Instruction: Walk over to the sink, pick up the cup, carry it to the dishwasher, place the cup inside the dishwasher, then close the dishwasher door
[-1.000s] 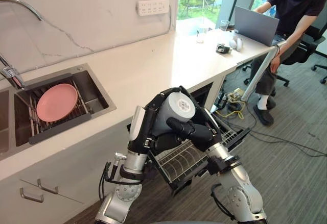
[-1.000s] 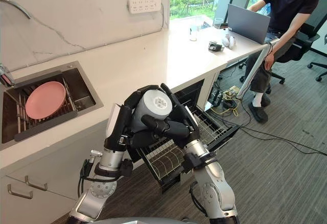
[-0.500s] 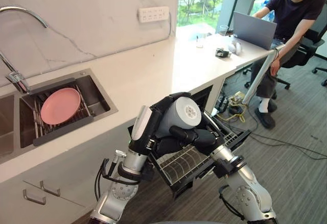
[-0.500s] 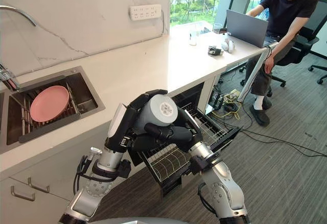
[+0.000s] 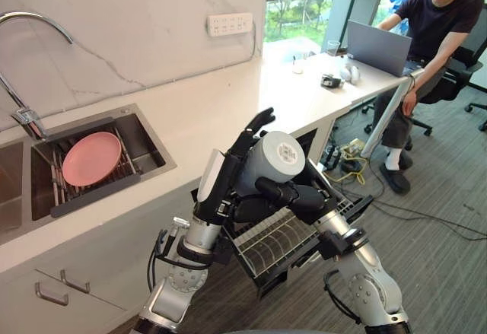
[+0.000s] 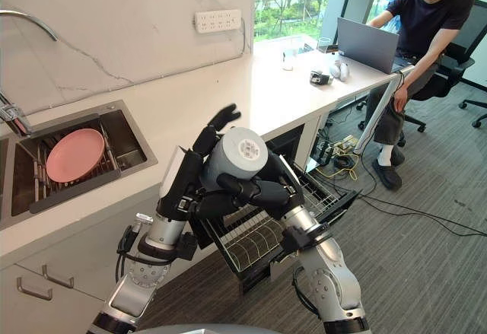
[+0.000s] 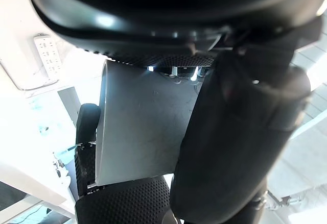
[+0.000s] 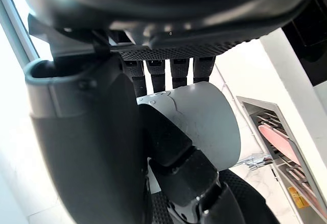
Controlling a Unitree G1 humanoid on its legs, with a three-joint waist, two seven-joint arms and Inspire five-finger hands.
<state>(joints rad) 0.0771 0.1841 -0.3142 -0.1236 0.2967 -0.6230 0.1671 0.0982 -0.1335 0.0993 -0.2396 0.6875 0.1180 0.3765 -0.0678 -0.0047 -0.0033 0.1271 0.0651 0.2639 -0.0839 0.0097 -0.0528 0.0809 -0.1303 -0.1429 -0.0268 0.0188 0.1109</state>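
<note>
Worktop (image 5: 228,98): runs from left edge to upper right; left end cropped by the frame.
Sink (image 5: 144,138), left of frame: partly cropped, with a pink plate (image 5: 91,159) lying in it on a rack.
Seated person (image 5: 434,22), upper right: cut off at the frame edge.
Dishwasher rack (image 5: 278,236), lower centre: pulled out, largely hidden behind both arms.
Left robot hand (image 5: 224,186): released. Head views show its fingers straight, tips up past the cup; its wrist view shows the palm against the cup wall.
Right robot hand (image 5: 297,197): grasping the cup. Its wrist view shows fingers and thumb curled round the wall.
Grey cup (image 5: 268,163), centre frame: on its side, base toward the camera, mouth hidden.
</note>
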